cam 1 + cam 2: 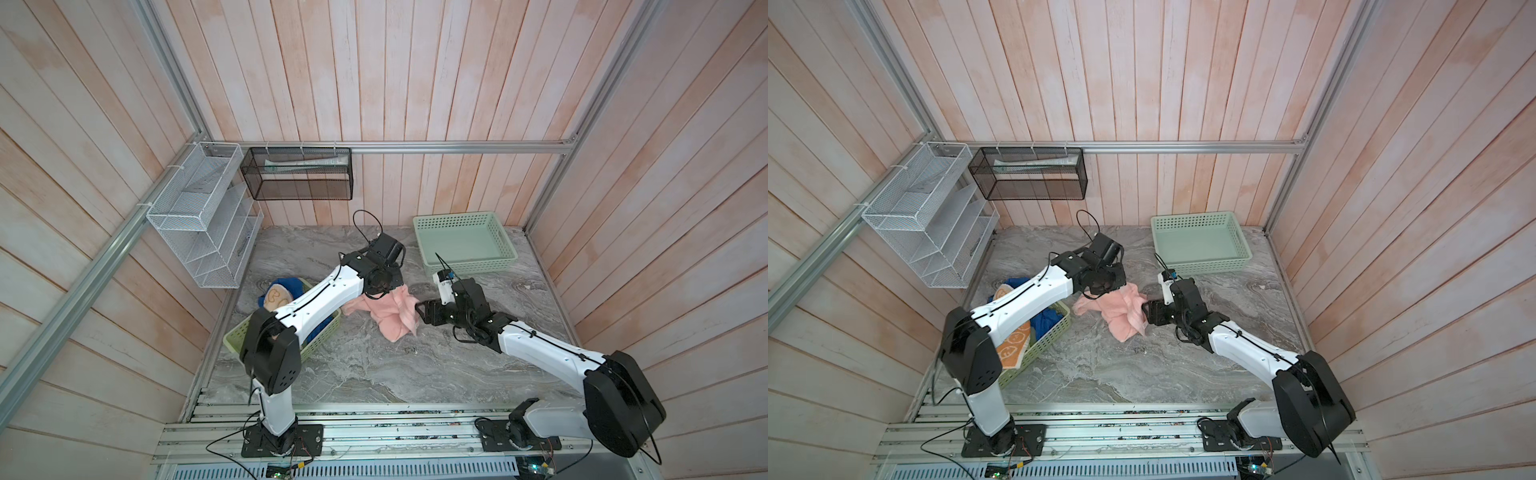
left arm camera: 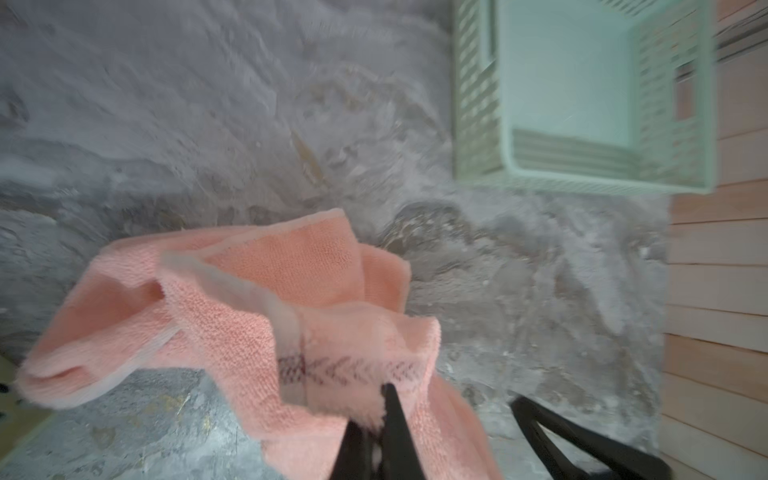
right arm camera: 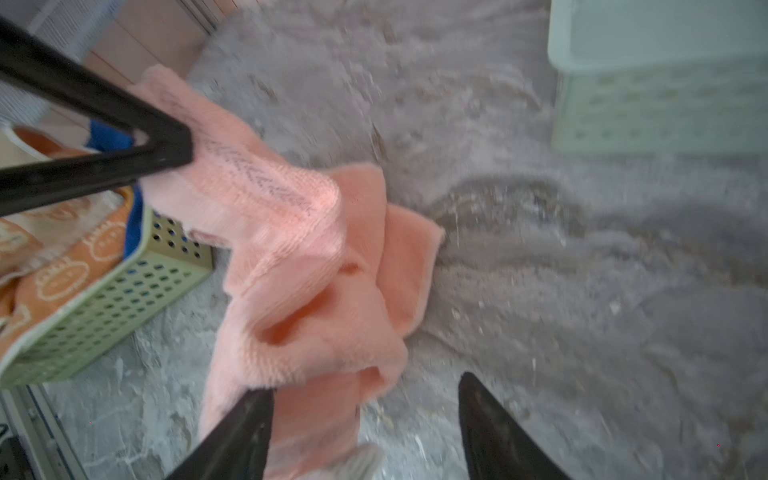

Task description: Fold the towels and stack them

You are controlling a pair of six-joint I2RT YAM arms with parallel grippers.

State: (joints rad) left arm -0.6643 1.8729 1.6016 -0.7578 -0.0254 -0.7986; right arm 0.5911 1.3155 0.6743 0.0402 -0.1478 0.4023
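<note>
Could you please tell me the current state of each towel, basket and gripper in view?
Pink towel: unfolded, bunched, one edge pinched up.
Left gripper: shut on pink towel.
Right gripper: open, at the pink towel.
Near basket: holding two towels.
Blue towel: crumpled in near basket.
Orange towel: unfolded, in near basket.
Far basket: empty.

Top pair: two lenses side by side, set high over the near edge of the desk (image 1: pixel 374 365), tilted steeply down from far off. Both top views hold nearly the same whole desk and plank walls (image 1: pixel 1183 83).
Left wrist camera: close behind the left end effector (image 2: pixel 374 415), facing down along it, blurred.
Right wrist camera: likewise behind the right end effector (image 3: pixel 365 384).
Shared by both wrist views: pink towel (image 2: pixel 249 316), far basket (image 2: pixel 602 185), grey desk top.
</note>
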